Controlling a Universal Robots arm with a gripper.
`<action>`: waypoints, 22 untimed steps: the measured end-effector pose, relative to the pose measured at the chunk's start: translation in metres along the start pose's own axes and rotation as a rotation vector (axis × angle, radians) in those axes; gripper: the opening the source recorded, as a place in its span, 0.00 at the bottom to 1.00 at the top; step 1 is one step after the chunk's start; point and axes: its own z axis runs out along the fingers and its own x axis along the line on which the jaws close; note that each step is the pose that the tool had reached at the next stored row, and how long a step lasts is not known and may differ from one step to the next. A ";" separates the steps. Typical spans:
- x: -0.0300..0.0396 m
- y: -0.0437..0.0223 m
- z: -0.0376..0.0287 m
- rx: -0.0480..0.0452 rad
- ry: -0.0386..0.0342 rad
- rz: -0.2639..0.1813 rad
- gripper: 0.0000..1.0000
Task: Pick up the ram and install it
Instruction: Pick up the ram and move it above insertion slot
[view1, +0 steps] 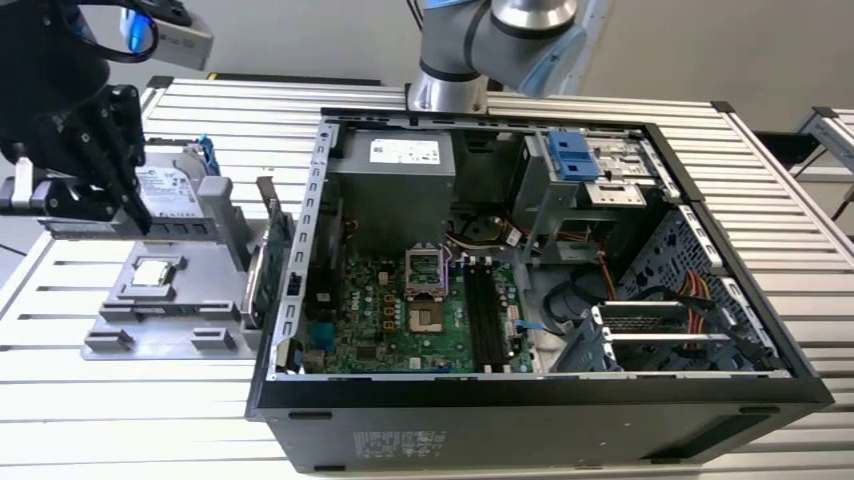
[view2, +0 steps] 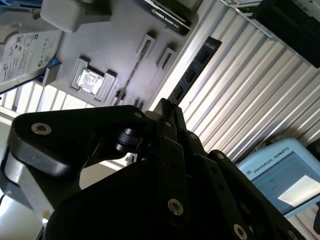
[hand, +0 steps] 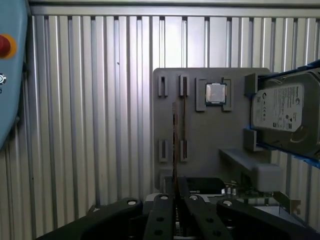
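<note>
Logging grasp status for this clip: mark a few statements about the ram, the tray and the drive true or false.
1. The gripper has its jaws shut on the ram: true.
2. The ram is already installed: false; it is held outside the computer case, over by the gray tray.
3. A square chip lies on the gray tray: true.
4. The hard drive is mounted in the case: false; it rests on the tray.

I see my black gripper (hand: 175, 187) and dark ram (view2: 195, 67), a grey tray (hand: 210, 145), a silver hard drive (hand: 282, 107) framed blue, a green motherboard (view1: 387, 310), a black case (view1: 534, 425), a ribbed silvery table (hand: 90, 125)
</note>
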 end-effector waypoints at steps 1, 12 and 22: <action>0.0002 -0.0023 0.0000 -0.0001 0.0001 0.000 0.00; 0.0019 -0.0277 0.0002 -0.0042 0.0001 0.000 0.00; 0.0029 -0.0474 0.0003 -0.0087 0.0002 0.000 0.00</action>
